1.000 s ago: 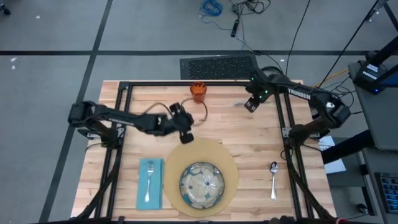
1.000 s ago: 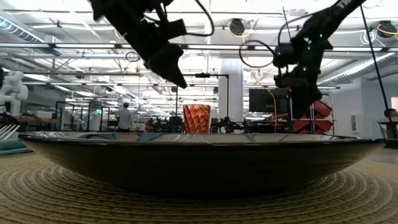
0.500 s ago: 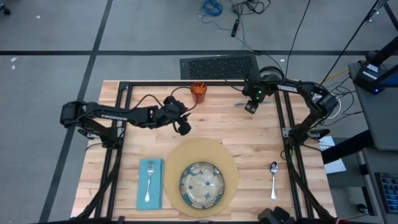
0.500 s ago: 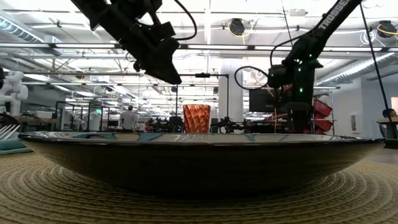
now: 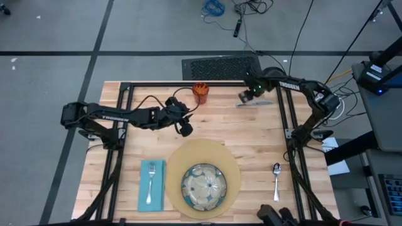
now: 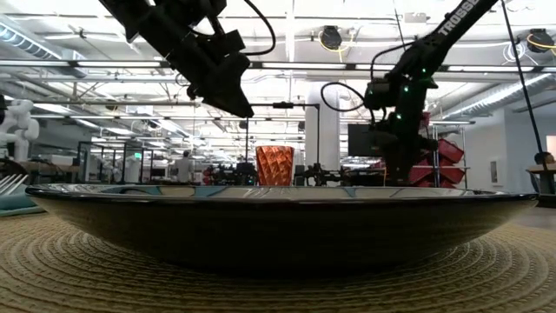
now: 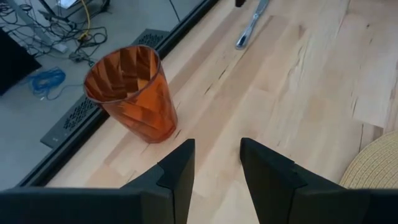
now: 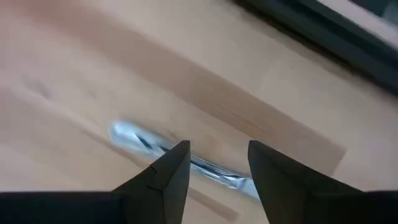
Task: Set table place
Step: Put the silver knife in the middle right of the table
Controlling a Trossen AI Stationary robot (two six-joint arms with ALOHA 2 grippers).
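An orange cup [image 5: 200, 92] stands near the table's far edge. To its right a metal knife [image 5: 256, 103] lies flat on the wood. My right gripper [image 5: 246, 97] hangs open over the knife's left end, fingers pointing down. In the right wrist view the knife [image 8: 186, 158] shows just beyond the open fingers [image 8: 217, 174], which are not on it. My left gripper [image 5: 183, 128] is open in the air between the cup [image 7: 130, 93] and the tan mat [image 5: 202, 157], holding nothing. The patterned dish [image 5: 204, 186] rests on the mat. A fork [image 5: 151, 182] lies on the teal napkin [image 5: 151, 194].
A spoon [image 5: 276, 181] lies on the wood to the right of the mat. The black table frame [image 5: 188, 83] runs along the far edge behind the cup and knife. Bare wood lies between the mat and the spoon.
My right gripper has gone toward the table's far left and come down, and now hangs over the knife's left end. My left gripper drew back a little from the mat toward the far edge, then kept still.
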